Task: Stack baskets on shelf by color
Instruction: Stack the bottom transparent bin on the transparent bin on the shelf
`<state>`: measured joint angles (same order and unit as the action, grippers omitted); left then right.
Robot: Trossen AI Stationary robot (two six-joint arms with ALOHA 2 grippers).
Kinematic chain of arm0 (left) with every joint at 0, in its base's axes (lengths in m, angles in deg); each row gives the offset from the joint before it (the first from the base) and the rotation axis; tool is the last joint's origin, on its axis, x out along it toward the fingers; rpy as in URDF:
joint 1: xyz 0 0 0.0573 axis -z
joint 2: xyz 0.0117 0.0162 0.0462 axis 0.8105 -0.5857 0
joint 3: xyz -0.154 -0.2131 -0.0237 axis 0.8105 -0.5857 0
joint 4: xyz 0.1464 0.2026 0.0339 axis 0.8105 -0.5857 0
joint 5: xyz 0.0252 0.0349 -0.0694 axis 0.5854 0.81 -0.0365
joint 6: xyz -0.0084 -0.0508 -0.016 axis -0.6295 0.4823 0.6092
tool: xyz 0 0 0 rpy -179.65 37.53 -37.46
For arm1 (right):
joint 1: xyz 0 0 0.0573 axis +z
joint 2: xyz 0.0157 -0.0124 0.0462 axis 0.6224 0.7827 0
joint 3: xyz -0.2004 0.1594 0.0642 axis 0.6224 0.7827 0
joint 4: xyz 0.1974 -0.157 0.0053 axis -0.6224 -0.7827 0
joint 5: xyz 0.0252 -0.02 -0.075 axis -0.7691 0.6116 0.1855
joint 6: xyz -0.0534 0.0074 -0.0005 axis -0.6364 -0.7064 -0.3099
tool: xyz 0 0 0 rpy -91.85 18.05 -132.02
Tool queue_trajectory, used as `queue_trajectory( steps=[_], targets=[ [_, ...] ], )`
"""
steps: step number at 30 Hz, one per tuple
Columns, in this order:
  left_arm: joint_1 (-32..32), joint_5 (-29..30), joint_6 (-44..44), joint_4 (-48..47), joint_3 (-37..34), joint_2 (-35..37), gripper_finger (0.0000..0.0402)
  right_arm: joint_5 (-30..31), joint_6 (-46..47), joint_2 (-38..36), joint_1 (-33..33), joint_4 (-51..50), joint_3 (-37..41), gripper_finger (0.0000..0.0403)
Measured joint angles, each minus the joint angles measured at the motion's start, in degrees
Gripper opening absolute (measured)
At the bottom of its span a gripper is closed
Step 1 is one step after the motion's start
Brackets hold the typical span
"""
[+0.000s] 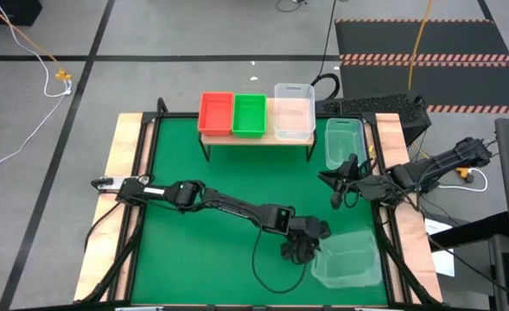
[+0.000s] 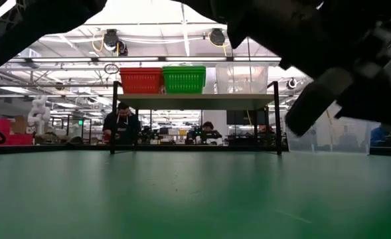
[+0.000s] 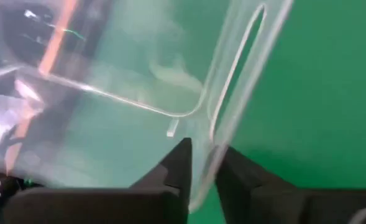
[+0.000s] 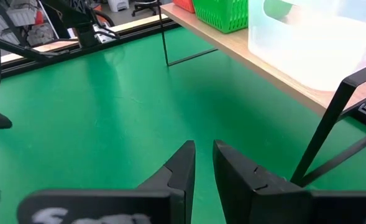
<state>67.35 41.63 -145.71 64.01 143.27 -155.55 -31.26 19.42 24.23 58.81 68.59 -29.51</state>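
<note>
The left gripper (image 1: pixel 299 252) is clamped on the wall of a clear basket (image 1: pixel 349 257) well in front of the shelf (image 1: pixel 256 136). The right gripper (image 1: pixel 340 183), just past the shelf's end, holds nothing, fingers nearly closed.

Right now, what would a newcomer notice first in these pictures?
The left end effector pinches the wall of a clear basket at the mat's near right corner. On the shelf at the far edge stand a red basket, a green basket and a second clear basket in a row.
</note>
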Motion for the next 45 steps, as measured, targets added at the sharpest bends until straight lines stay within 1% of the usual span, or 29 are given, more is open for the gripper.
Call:
queue_trajectory(
  steps=[3,4,7,10,13,15,19,22,23,26,28,31,33,36,38,40,42,45],
  targets=[
    [-0.02,3.22,-2.04,-1.50,0.02,0.00,0.0020,0.00,-0.49,0.00,0.00,0.01,0.00,0.0050],
    [0.01,4.71,-2.09,-2.26,0.02,0.00,0.0011,0.00,-0.72,0.00,0.02,0.03,0.00,0.0050],
    [0.01,9.37,-0.68,-4.15,0.13,0.22,0.0013,0.00,-1.15,-0.02,0.02,0.01,-0.01,0.0050],
    [0.04,14.01,2.25,-8.81,0.11,1.52,0.0017,0.02,-1.66,-0.20,0.02,0.03,-0.02,0.0050],
    [-0.43,16.85,5.96,-17.12,0.11,4.39,0.0007,0.02,-2.60,-0.81,0.02,0.41,-0.02,0.0050],
    [-1.04,17.02,7.40,-23.76,0.10,6.43,0.0006,0.02,-3.93,-1.56,0.02,1.20,-0.02,0.0050],
    [-2.30,16.88,7.07,-39.89,0.09,10.98,0.0007,0.06,-8.03,-3.61,0.02,3.70,-0.04,0.0050],
    [-3.27,15.31,6.07,-50.30,0.11,13.18,0.0005,-0.04,-11.84,-4.85,0.02,7.06,-0.07,0.0050],
    [-3.53,14.83,5.15,-52.51,0.11,13.28,0.0005,-0.66,-13.38,-5.26,0.02,7.98,-0.07,0.0050],
    [-4.09,13.98,-0.41,-58.56,-0.87,13.48,0.0004,-7.22,-19.55,-5.31,0.00,11.31,-0.09,0.0050],
    [-4.04,13.96,-3.79,-58.19,-2.19,13.83,0.0004,-13.22,-22.46,-4.82,0.00,11.81,-0.09,0.0050],
    [-3.71,14.16,-8.57,-56.07,-4.79,14.32,0.0003,-23.02,-26.89,-3.11,0.04,8.94,-0.09,0.0050],
    [-3.54,15.40,-12.06,-55.63,-6.59,14.29,0.0003,-26.28,-31.82,-1.68,0.06,7.30,-0.09,0.0050],
    [-3.00,19.13,-16.14,-53.72,-8.90,14.70,0.0004,-28.59,-41.12,0.01,0.04,5.37,-0.09,0.0052],
    [-2.55,22.77,-18.54,-53.09,-9.90,14.71,0.0004,-28.53,-47.01,0.92,0.04,3.81,-0.09,0.0056],
    [-2.40,25.23,-20.11,-52.73,-10.49,14.69,0.0006,-28.38,-52.17,1.62,0.04,2.47,-0.10,0.0061],
    [-2.47,26.54,-20.33,-52.16,-10.65,14.61,0.0010,-28.13,-56.43,2.38,-0.08,0.07,-0.84,0.0066],
    [-2.58,27.34,-20.09,-51.63,-10.72,14.49,0.0019,-26.82,-59.88,4.55,-0.23,-3.67,-3.52,0.0074]
  ],
)
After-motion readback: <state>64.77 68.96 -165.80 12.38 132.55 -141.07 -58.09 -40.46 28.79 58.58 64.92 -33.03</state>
